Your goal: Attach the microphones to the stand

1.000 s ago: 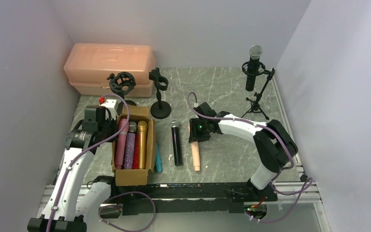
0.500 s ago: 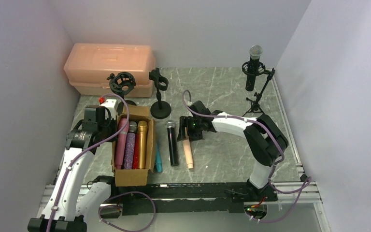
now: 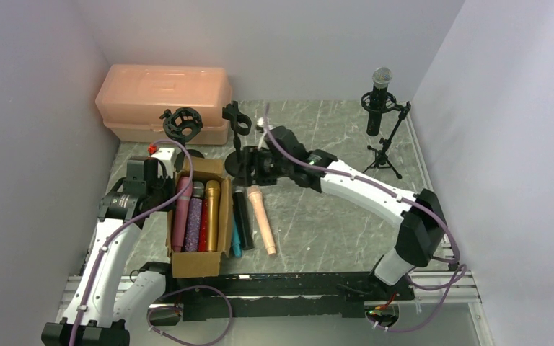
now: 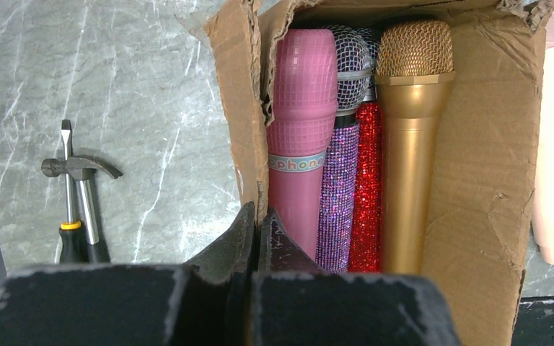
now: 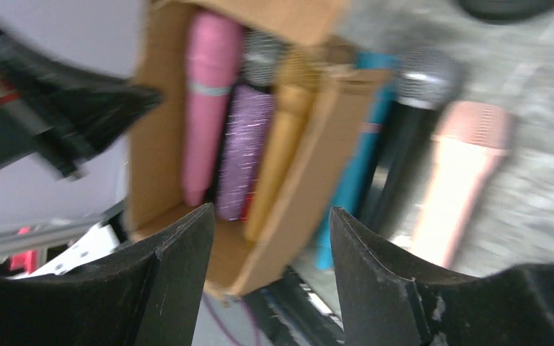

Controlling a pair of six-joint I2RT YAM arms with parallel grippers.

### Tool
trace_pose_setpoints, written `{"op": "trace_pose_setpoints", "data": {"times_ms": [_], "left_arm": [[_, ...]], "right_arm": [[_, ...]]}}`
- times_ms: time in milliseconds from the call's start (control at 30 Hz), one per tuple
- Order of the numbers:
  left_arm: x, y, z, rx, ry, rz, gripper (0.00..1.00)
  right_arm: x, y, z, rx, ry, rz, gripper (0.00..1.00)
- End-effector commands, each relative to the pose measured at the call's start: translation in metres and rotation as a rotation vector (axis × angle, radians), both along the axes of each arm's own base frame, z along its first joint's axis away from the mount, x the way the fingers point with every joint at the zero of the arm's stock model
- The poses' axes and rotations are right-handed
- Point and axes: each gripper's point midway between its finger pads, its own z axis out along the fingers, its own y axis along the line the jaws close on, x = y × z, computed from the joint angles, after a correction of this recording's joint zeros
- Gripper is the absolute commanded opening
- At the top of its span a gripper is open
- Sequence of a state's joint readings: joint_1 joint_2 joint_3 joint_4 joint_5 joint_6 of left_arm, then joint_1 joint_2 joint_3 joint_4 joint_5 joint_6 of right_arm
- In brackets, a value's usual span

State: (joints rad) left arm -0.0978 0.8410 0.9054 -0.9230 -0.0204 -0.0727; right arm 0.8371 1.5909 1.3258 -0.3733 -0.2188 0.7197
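Cardboard box (image 3: 196, 264) wall pinched by left gripper (image 4: 257, 218) — right gripper (image 5: 270, 216) gapes empty beside round-based stand (image 3: 240, 144).

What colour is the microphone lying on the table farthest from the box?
Peach. The peach microphone shows best in the top external view.

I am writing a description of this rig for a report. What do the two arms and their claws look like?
Both arms have white shells with black joints: the left arm and the right arm. A thin lilac cable runs loosely along each. The left claw and the right claw have broad black fingers, matte, with pale scuffs on the edges.
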Motion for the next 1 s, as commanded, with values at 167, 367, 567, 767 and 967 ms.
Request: {"op": "trace_pose_setpoints", "data": {"times_ms": [167, 367, 567, 767, 967], "left_arm": [[0.017, -0.009, 0.041, -0.066, -0.133, 0.012, 0.0], [0.016, -0.009, 0.047, -0.073, -0.168, 0.014, 0.0], [0.016, -0.01, 0.045, -0.078, -0.156, 0.012, 0.0], [0.017, -0.012, 0.044, -0.086, -0.152, 0.005, 0.0], [0.017, -0.016, 0.048, -0.096, -0.166, -0.016, 0.0]], "right_arm": [[-0.045, 0.11, 0.023, 0.134, 0.041, 0.107, 0.6], [-0.042, 0.15, 0.006, 0.18, 0.059, 0.128, 0.6], [-0.039, 0.181, -0.01, 0.212, 0.051, 0.156, 0.6], [-0.037, 0.205, -0.023, 0.208, 0.054, 0.171, 0.6], [-0.037, 0.214, -0.041, 0.18, 0.067, 0.15, 0.59]]}}
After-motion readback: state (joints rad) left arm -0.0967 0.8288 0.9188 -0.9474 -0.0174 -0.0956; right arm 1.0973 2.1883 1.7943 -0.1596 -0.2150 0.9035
